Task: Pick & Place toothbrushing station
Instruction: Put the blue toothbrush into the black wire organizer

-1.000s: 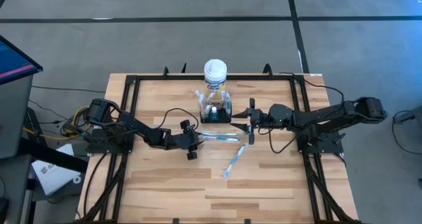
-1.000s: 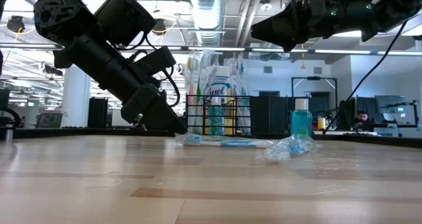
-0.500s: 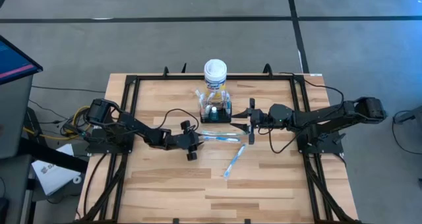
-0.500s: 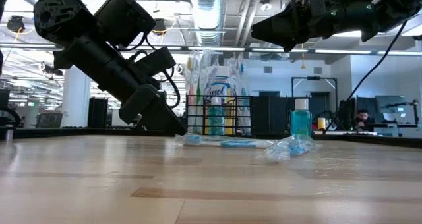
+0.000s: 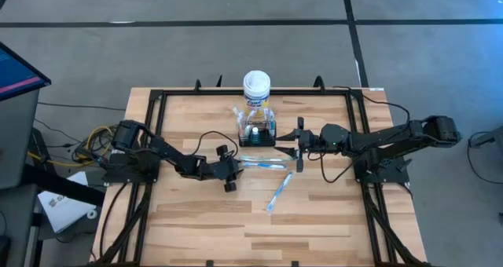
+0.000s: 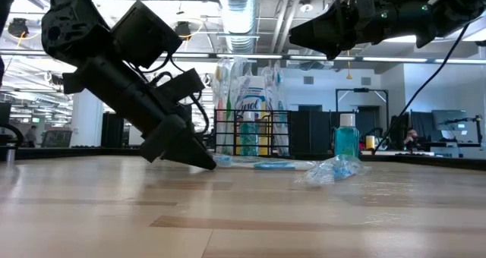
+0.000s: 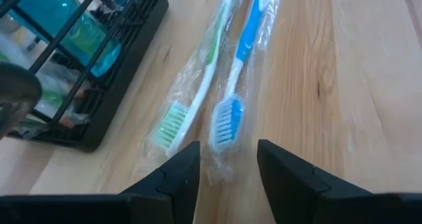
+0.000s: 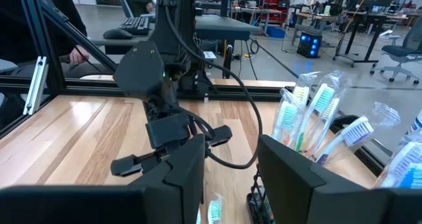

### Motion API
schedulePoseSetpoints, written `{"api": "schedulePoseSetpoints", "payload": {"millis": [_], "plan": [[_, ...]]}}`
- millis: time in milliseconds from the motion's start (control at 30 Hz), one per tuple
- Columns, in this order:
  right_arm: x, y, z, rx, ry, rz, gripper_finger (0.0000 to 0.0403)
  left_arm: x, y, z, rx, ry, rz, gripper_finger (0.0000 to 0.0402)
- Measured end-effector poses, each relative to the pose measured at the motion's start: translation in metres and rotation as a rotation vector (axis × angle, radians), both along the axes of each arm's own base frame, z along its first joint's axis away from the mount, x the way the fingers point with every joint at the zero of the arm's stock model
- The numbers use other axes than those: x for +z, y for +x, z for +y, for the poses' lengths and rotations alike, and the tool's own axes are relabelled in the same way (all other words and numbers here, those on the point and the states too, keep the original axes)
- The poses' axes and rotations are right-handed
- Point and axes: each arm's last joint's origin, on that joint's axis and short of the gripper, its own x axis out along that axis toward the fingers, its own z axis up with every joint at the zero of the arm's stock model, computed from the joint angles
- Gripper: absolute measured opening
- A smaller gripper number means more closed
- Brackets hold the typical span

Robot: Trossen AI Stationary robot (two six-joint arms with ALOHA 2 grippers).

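Left gripper (image 7: 221,174) is low at the table, fingers spread with nothing between them, lined up on the bristle end of the blue wrapped toothbrush (image 7: 236,85); the green wrapped toothbrush (image 7: 191,92) lies just beside it, wrappers touching or nearly so. Black wire-mesh caddy (image 5: 258,132) sits mid-table in front of the yellow canister (image 5: 256,90), already holding several brushes and a small teal bottle (image 6: 346,136). Right gripper (image 5: 298,151) hovers just right of the caddy, fingers apart, empty. A third wrapped toothbrush (image 5: 278,193) lies apart, nearer the front edge. Risks: closing here likely catches both wrappers and drags the green brush along; slick film could slip out of the pinch; a head-end grip leaves the handle swinging and snagging the mesh at insertion. Arms are close, so a lift toward the caddy could clip the right gripper.
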Motion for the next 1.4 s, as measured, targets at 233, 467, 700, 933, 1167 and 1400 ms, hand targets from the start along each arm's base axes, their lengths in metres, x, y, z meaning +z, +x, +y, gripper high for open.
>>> {"api": "schedulePoseSetpoints", "payload": {"millis": [233, 467, 700, 933, 1167, 1400], "plan": [[0.000, 0.000, 0.000, 0.000, 0.000, 0.000, 0.0131, 0.003, 0.001, 0.001, -0.024, 0.010, -0.006, 0.0145], [0.000, 0.000, 0.000, 0.000, 0.000, 0.002, 0.0131, 0.002, -0.001, -0.003, -0.034, 0.014, 0.003, 0.0116], [0.000, 0.000, 0.000, 0.000, 0.000, 0.002, 0.0131, 0.002, -0.001, -0.005, -0.041, 0.017, 0.007, 0.0079], [0.000, 0.000, 0.000, 0.000, 0.000, 0.002, 0.0131, 0.002, -0.001, -0.005, -0.042, 0.015, 0.009, 0.0030], [0.000, 0.000, 0.000, 0.000, 0.000, 0.002, 0.0131, 0.002, -0.002, -0.006, -0.045, 0.013, 0.010, 0.0003], [0.000, 0.000, 0.000, 0.000, 0.000, 0.003, 0.0131, 0.005, -0.003, -0.015, -0.075, 0.016, 0.000, 0.0001]]}}
